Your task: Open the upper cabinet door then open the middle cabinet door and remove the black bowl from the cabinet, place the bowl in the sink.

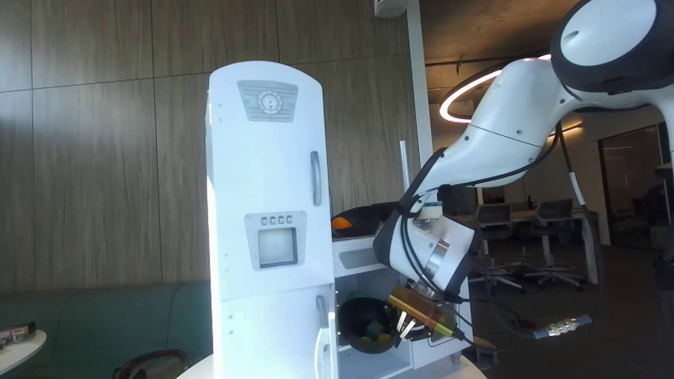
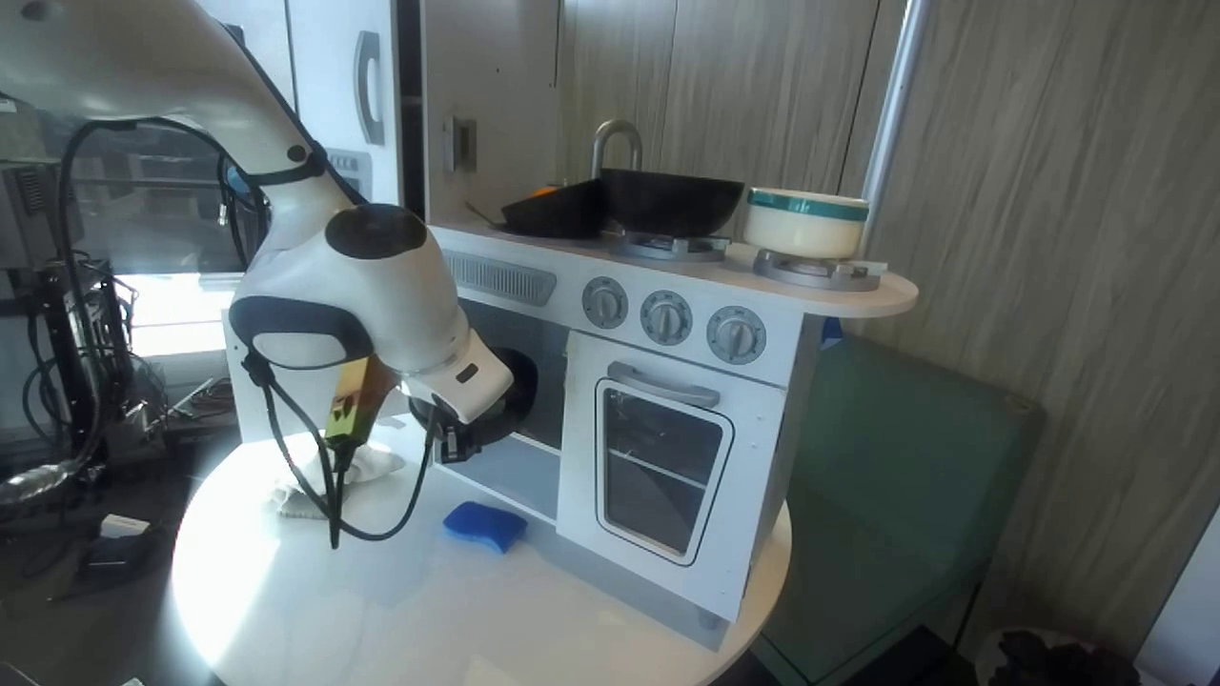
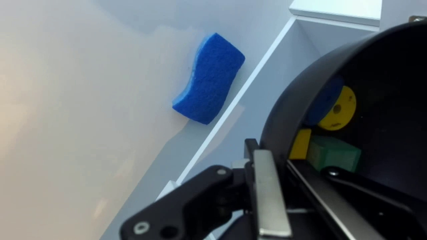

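Note:
The black bowl (image 1: 356,314) is tilted at the open middle compartment (image 1: 368,284), its mouth facing outward. It is partly hidden by the arm in an exterior view (image 2: 523,389). In the wrist view its wall (image 3: 287,106) lies between my fingers (image 3: 277,157), one outside and one inside. My gripper (image 1: 404,325) is shut on this rim. Yellow and green blocks (image 3: 333,154) lie inside the bowl. The upper cabinet door (image 1: 266,168) is the tall white rounded panel; a dark gap shows beside its edge (image 2: 381,57). The sink is hidden; its faucet (image 2: 620,143) shows.
A blue sponge (image 2: 484,526) lies on the white table (image 2: 410,610), close to the compartment's front edge. A white cloth (image 2: 367,467) lies left of it. A shut oven door (image 2: 658,467) stands right. Black pans (image 2: 672,202) and a cream pot (image 2: 805,226) stand on top.

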`<state>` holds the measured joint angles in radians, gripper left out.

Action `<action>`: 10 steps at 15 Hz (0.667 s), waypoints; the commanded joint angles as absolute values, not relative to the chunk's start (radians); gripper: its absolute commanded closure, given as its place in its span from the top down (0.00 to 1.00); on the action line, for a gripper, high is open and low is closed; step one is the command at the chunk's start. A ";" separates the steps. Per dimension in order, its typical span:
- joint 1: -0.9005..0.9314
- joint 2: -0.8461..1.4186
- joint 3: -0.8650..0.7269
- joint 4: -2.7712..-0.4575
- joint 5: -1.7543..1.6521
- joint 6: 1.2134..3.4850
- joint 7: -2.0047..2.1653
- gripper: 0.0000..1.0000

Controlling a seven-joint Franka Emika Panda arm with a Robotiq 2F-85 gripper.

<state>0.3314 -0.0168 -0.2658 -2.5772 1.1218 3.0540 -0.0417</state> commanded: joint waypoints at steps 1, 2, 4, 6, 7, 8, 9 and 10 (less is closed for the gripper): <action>0.314 -0.038 -0.262 -2.695 0.881 3.085 0.162 0.02; 0.296 -0.035 -0.258 -2.717 0.791 3.089 0.245 0.02; 0.238 -0.022 -0.243 -2.745 0.628 3.083 0.373 0.02; 0.155 -0.041 -0.216 -2.760 0.459 3.041 0.484 0.02; 0.098 -0.058 -0.188 -2.766 0.374 3.015 0.524 0.02; 0.024 -0.079 -0.144 -2.781 0.289 2.993 0.577 0.02; -0.061 -0.076 -0.093 -2.759 0.204 2.932 0.621 0.02; -0.133 -0.114 -0.054 -2.778 0.114 2.849 0.673 0.02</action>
<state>0.0623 -0.1052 -0.1692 -2.7784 0.3097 2.9742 0.5369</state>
